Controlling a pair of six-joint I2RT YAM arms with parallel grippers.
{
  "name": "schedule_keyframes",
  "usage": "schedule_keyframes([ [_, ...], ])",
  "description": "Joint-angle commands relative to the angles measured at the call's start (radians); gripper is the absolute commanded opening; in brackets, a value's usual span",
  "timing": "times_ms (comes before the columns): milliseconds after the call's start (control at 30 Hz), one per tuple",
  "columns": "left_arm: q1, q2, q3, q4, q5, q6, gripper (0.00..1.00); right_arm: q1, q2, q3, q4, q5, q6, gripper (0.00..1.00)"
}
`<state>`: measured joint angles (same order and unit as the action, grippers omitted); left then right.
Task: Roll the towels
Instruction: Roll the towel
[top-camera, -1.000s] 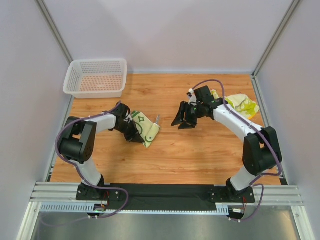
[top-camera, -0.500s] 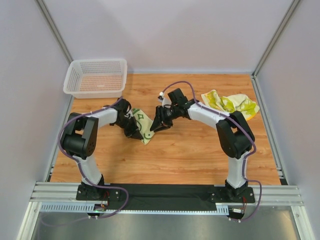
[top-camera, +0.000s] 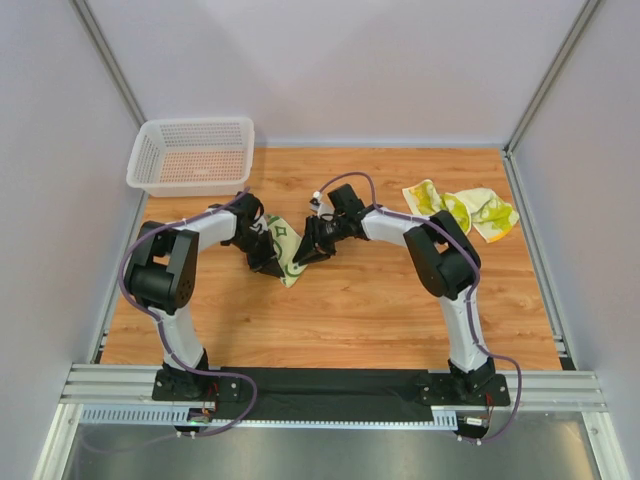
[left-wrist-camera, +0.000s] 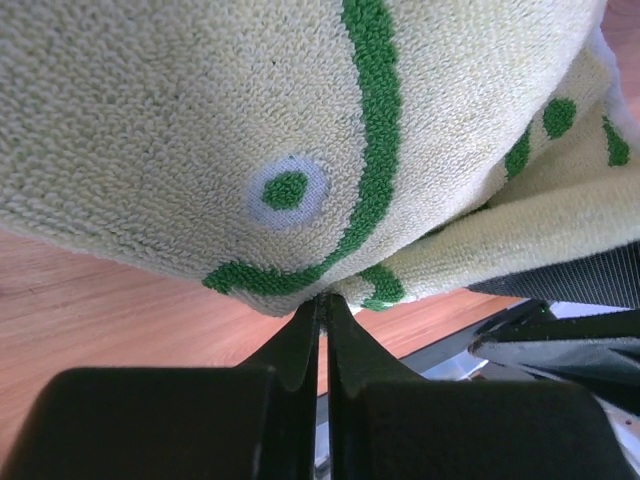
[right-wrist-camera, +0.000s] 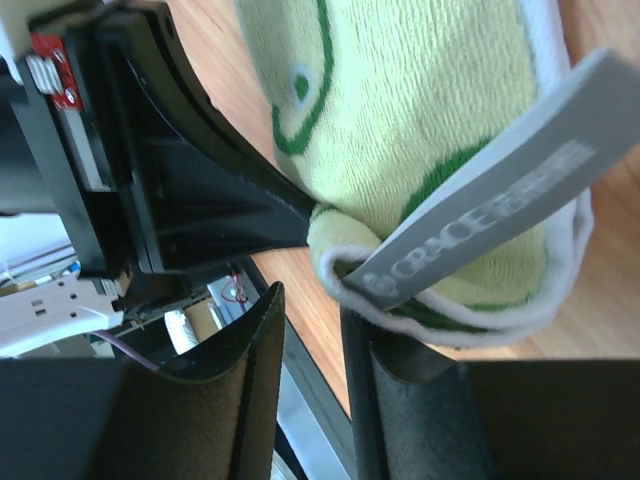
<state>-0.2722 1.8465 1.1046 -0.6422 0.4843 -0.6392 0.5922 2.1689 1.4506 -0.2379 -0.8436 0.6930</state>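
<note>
A folded cream-yellow towel (top-camera: 288, 252) with green squiggles lies left of the table's middle. My left gripper (top-camera: 263, 256) is at its left edge; in the left wrist view the left gripper (left-wrist-camera: 322, 300) is shut on the towel's (left-wrist-camera: 200, 120) folded edge. My right gripper (top-camera: 311, 250) is at the towel's right edge. In the right wrist view the right gripper (right-wrist-camera: 312, 300) is open with a narrow gap, and the towel (right-wrist-camera: 420, 120) with its grey label (right-wrist-camera: 500, 215) rests on the right finger, not between the jaws. Two or more loose towels (top-camera: 462, 210) lie crumpled at the back right.
A white mesh basket (top-camera: 140, 160) stands at the back left corner. White walls close the table on three sides. The two arms meet over the towel, and the left gripper's black body (right-wrist-camera: 190, 190) fills the left of the right wrist view.
My right arm has swung left from the table's middle to the folded towel's right edge, uncovering the loose towels at the back right. The left gripper has stayed on the towel.
</note>
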Motion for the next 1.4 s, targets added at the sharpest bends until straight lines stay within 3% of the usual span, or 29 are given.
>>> schedule_keyframes([
  [0,0.008,0.016,0.035,-0.03,-0.03,0.042,0.0,-0.008,0.029,0.054,0.109,-0.035,0.06,0.29],
  [267,0.008,0.026,0.066,-0.054,-0.036,0.065,0.0,-0.048,0.054,0.007,0.161,0.011,0.105,0.22],
  [633,0.008,0.037,0.11,-0.079,-0.035,0.069,0.01,-0.081,0.071,-0.006,0.028,0.094,-0.01,0.19],
  [700,0.008,0.036,0.123,-0.095,-0.036,0.07,0.05,-0.083,0.074,-0.016,0.017,0.106,-0.027,0.19],
  [833,0.008,0.004,0.167,-0.14,-0.117,0.076,0.29,-0.083,0.078,-0.01,-0.026,0.13,-0.061,0.18],
  [1000,0.002,-0.03,0.254,-0.24,-0.232,0.124,0.37,-0.083,0.072,0.023,-0.1,0.169,-0.102,0.17],
  [1200,-0.123,-0.147,0.281,-0.243,-0.476,0.254,0.35,-0.083,0.071,0.039,-0.139,0.176,-0.119,0.15],
  [1367,-0.267,-0.237,0.21,-0.145,-0.429,0.332,0.33,-0.083,0.068,0.062,-0.164,0.178,-0.128,0.15],
])
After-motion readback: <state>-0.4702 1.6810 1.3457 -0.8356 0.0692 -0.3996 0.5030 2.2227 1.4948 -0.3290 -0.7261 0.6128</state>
